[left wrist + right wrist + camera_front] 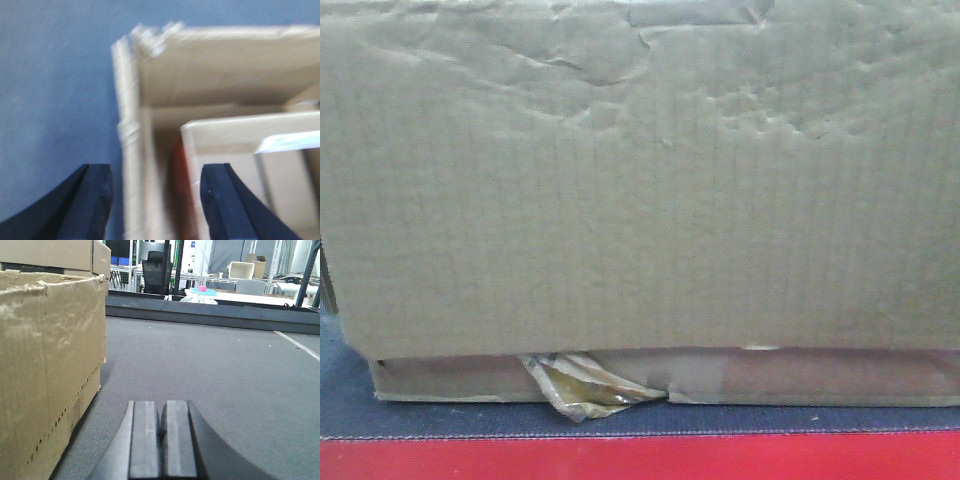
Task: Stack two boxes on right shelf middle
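Plainly, left jaws gape astride the box (131, 130) edge (right jaws closed, platform (215, 370) ahead).

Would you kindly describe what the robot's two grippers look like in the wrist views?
The left gripper has two matte black fingers, wedge-shaped, widening toward the base. The right gripper has dark grey fingers with flat, blocky tips and outer sides that flare out lower down. No cables or markings show.

Left end effector (157, 175): two black fingers (95, 200) spread wide apart, tips pointing away from the wrist camera; view blurred. Right end effector (160, 412): both fingers (142, 440) pressed flat together along their length, held low and roughly level.
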{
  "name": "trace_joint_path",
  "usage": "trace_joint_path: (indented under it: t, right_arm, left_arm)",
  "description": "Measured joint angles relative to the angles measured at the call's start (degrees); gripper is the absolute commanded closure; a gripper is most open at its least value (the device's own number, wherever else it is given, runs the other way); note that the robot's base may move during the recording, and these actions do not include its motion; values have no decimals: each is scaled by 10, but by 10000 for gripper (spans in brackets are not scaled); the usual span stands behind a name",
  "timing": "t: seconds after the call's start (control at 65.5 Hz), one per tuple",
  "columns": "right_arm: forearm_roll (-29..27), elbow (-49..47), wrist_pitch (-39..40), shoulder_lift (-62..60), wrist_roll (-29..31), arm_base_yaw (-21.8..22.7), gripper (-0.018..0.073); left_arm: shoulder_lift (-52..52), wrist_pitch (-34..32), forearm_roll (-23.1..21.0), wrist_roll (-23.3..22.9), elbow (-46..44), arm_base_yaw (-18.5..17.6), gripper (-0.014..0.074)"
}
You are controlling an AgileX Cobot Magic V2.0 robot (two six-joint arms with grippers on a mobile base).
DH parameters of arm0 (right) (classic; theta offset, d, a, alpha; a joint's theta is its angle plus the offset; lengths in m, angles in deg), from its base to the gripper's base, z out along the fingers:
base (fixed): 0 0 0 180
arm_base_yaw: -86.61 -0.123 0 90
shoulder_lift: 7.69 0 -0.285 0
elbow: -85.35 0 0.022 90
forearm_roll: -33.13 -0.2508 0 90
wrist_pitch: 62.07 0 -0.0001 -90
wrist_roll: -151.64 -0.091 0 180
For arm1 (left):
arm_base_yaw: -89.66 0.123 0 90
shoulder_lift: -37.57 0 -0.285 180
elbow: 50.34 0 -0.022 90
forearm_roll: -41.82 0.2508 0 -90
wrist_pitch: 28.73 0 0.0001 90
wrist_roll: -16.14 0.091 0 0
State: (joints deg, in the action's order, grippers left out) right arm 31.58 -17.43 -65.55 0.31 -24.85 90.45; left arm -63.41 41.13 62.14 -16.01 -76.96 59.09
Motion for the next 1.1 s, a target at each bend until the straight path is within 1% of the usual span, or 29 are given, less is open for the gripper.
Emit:
trace_joint_path:
  t: [0.183,0.382,0.58,0.779,1.1]
  right_arm:
    - [0,0,0,0,0,0,720]
    - [0,0,0,0,0,0,720]
    - [0,0,0,0,0,0,720]
    - [0,0,0,0,0,0,720]
    - [0,0,0,0,0,0,720]
  left_arm:
    - [11,4,-32,6,66,31,288]
    - [11,4,-77,14,114,32,288]
    - [11,3,-88,15,152,32,288]
    - [11,3,-106,15,163,32,288]
    - [11,3,-100,15,163,32,288]
